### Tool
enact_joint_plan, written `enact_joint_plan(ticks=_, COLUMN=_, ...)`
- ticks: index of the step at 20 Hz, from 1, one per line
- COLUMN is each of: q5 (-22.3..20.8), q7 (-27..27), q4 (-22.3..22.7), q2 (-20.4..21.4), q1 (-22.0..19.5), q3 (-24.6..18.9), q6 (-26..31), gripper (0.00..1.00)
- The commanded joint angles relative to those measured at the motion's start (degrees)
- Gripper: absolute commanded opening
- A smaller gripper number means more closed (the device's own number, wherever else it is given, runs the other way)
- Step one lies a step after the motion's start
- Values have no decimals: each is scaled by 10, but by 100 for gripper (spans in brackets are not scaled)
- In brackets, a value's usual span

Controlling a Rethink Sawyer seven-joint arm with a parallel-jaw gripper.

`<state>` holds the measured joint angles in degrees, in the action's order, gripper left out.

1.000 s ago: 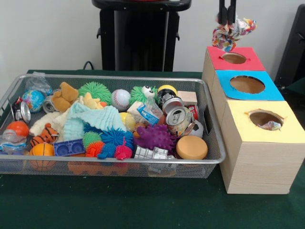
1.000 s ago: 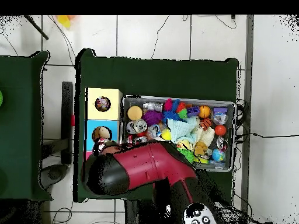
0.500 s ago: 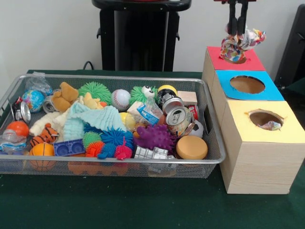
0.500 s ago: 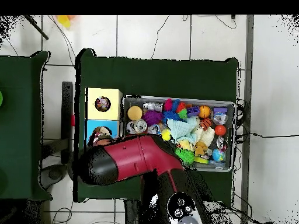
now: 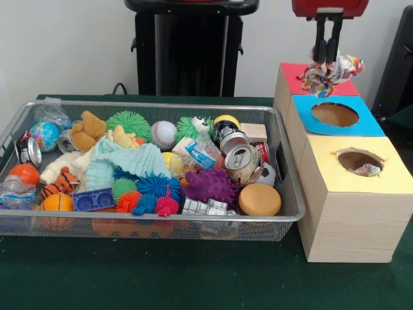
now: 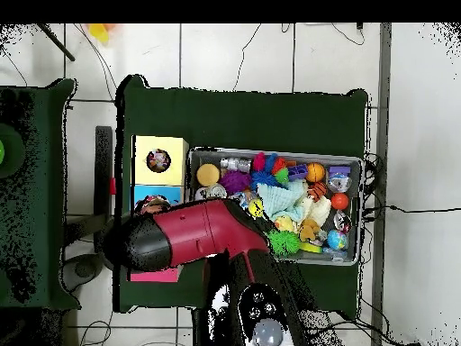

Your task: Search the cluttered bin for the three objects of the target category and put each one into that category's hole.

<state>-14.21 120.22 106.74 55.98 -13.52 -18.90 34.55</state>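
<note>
Above the blue box we see a knotted rag toy of many colours [image 5: 330,70], pinched at its top between the two dark fingers of the gripper [image 5: 328,53], which are closed tight on it. The toy hangs over the blue lid so that it hides the red box's hole from the front; we cannot tell whether it touches the lid. Next along the row toward the camera stands the blue box [image 5: 335,115], its round hole open, then the yellow box [image 5: 358,161], in whose hole a scrap of crumpled stuff shows. Beside the boxes sits the wire mesh bin [image 5: 148,223], crowded with things: a purple spiky ball [image 5: 210,186], a dented can [image 5: 242,161], a baseball [image 5: 163,134], a green fuzzy ball [image 5: 128,121], a pale teal cloth [image 5: 126,161] and a small tiger toy [image 5: 61,183]. From overhead, the red arm [image 6: 194,236] lies across the near end of the row of boxes and hides the gripper and toy.
</note>
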Motion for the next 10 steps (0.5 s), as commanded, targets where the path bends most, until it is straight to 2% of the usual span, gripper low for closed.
enact_joint_plan(ticks=1, q5=19, q7=158, q4=-61, q2=-55, q1=17, q3=65, q6=-24, gripper=0)
enact_joint_plan(ticks=5, q5=31, q7=156, q4=-76, q2=-68, q1=33, q3=82, q6=-27, gripper=0)
enact_joint_plan(ticks=10, q5=49, q7=163, q4=-95, q2=-68, q1=61, q3=108, q6=-2, gripper=0)
